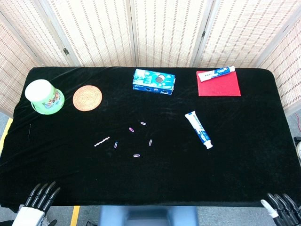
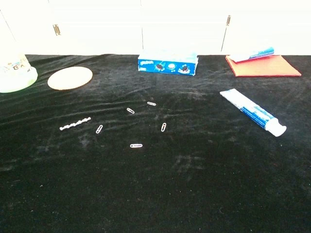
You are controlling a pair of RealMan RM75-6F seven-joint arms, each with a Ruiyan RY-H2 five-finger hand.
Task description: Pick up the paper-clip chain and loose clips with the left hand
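A short paper-clip chain lies on the black cloth left of centre. Several loose clips are scattered to its right, each lying apart from the others. My left hand shows at the bottom left of the head view, at the table's front edge, fingers apart and holding nothing, well short of the chain. My right hand shows at the bottom right corner, fingers apart and empty. The chest view shows neither hand.
A green-and-white tub and a round woven coaster sit at the back left. A blue cookie box stands at back centre. One toothpaste tube lies right of the clips; another rests on a red cloth.
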